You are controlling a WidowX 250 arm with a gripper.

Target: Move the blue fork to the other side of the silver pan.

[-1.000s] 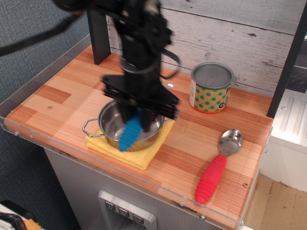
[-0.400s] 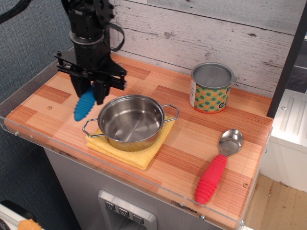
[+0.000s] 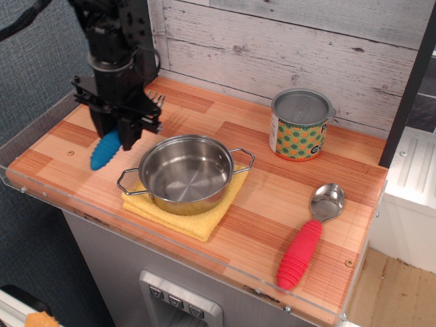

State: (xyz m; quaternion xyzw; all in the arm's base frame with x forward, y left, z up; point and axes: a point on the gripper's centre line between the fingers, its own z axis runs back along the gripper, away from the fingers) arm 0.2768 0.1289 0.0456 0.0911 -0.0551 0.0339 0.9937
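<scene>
Nearest of all, right of the silver pan (image 3: 187,174): a red-handled spoon (image 3: 310,236), flat on the wooden surface (image 3: 272,204), bowl end pointing away. In the middle: the shiny pan itself, sitting on a folded yellow cloth (image 3: 191,216), nothing inside, one wire handle toward the near left, the other toward the far right. Just left of the pan: the blue fork (image 3: 107,150), tilted, blue handle low and near the surface, silver tines up behind the black gripper (image 3: 119,133). Jaws closed around the middle of the fork, gripping it. Cannot tell whether the handle tip touches the wood. Farther back, right of the pan and well apart: a polka-dot tin can (image 3: 300,125) with a grey lid, standing upright by the plank wall (image 3: 272,41).
</scene>
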